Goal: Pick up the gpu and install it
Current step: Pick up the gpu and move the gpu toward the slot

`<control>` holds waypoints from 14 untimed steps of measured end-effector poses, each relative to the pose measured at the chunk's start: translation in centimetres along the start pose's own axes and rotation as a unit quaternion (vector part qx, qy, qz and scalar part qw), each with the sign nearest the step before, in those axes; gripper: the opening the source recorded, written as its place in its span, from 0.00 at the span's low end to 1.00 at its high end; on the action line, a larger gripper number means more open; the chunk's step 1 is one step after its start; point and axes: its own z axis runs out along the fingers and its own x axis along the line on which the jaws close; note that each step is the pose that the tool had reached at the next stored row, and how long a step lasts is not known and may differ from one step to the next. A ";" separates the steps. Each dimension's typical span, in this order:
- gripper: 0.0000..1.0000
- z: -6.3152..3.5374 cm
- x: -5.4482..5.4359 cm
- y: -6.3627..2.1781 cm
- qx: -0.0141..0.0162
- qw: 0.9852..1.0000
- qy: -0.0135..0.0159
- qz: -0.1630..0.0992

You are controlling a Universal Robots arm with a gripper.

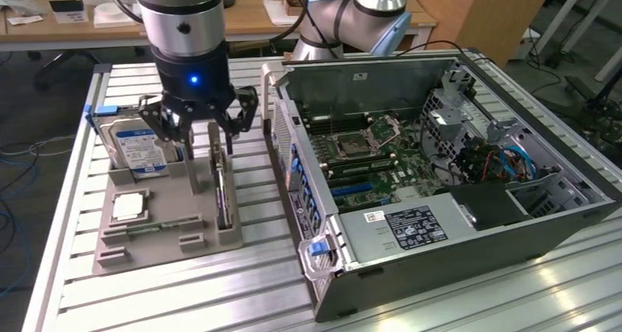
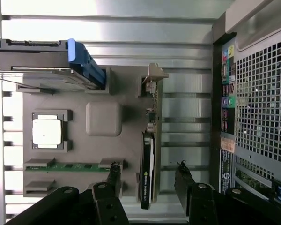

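Grey slots in the holder [image 1: 170, 197] keep the gpu [image 2: 147, 173] standing on its thin edge beside the open computer case [image 1: 486, 252], so your gripper [image 1: 200, 137], spread wide and empty, hangs above it with a finger on either side

Note the table [image 1: 194, 295]: bare aluminium profile, ribbed, with a brushed sheen that throws bright glare. The holder [image 1: 175, 208] on it looks like moulded grey plastic, matt and smooth. The hard drive [image 1: 136, 153] shows a silver metal shell under a glossy blue and white label. The gpu [image 2: 146, 159] presents a glossy black face and a bare metal bracket at one end. The processor [image 2: 47, 131] carries a pale satin metal lid. The memory stick [image 2: 70, 166] is dull green board. The gripper [image 1: 204, 139] has black, semi-matt links. The computer case [image 1: 486, 255] is dark painted sheet metal outside and bare grey metal inside, with a perforated rear panel [image 2: 262, 108]. The desk [image 1: 247, 22] behind looks like wood.
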 end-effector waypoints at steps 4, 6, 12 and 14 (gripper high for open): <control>0.59 0.46 0.0 -0.07 0.000 1.000 0.000 0.000; 0.59 0.70 0.0 -0.11 0.000 1.000 0.000 0.000; 0.59 1.57 -0.3 -0.40 0.000 1.000 0.005 0.000; 0.59 1.93 -0.4 -0.42 0.000 1.000 0.008 0.000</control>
